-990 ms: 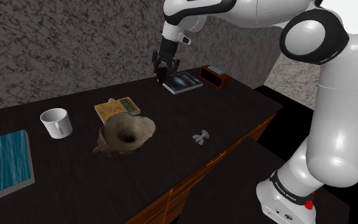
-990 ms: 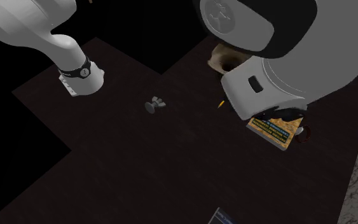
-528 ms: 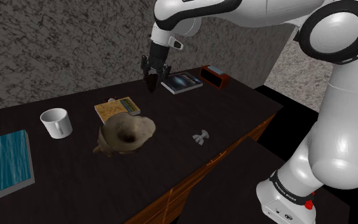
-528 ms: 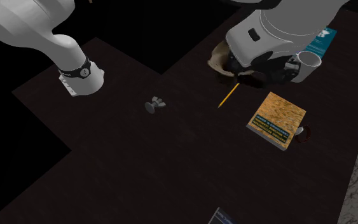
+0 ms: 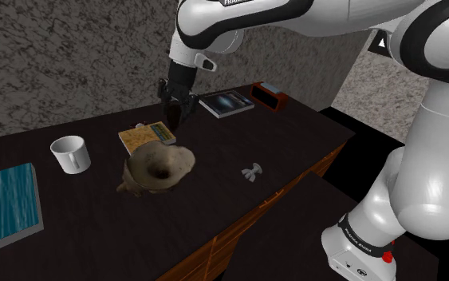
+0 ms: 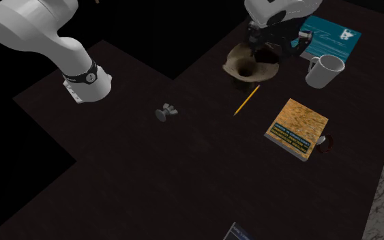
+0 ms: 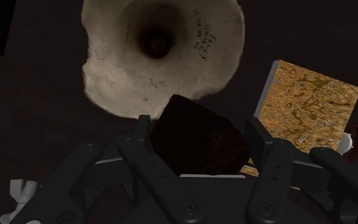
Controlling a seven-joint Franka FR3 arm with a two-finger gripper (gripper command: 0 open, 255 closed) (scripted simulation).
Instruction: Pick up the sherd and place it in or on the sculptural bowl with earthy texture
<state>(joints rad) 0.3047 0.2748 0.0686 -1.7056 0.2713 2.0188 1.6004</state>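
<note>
The sculptural bowl (image 5: pixel 159 169) is a lumpy beige-brown vessel with a dark hollow, standing mid-table; it also appears in the second exterior view (image 6: pixel 252 63) and the wrist view (image 7: pixel 161 51). The sherd (image 7: pixel 199 140) is a dark brown, rough chunk clasped between my two black fingers. My gripper (image 5: pixel 171 120) hangs above the table just behind the bowl, near the yellow-brown book, shut on the sherd. From the second exterior view the gripper (image 6: pixel 265 49) is at the bowl's rim. The wrist view puts the bowl's opening just ahead of the gripper (image 7: pixel 199 137).
A yellow-brown book (image 5: pixel 145 136) lies beside the bowl, a white mug (image 5: pixel 70 153) further to the shoulder view's left, a blue book (image 5: pixel 3 203) at the far left. A pencil (image 6: pixel 246 100) lies near the bowl. A small grey piece (image 5: pixel 252 171) sits near the table's front edge.
The arm has swung toward the shoulder view's left, carrying the sherd from over the dark book at the back to a spot just behind the bowl. The fingers stayed shut.
</note>
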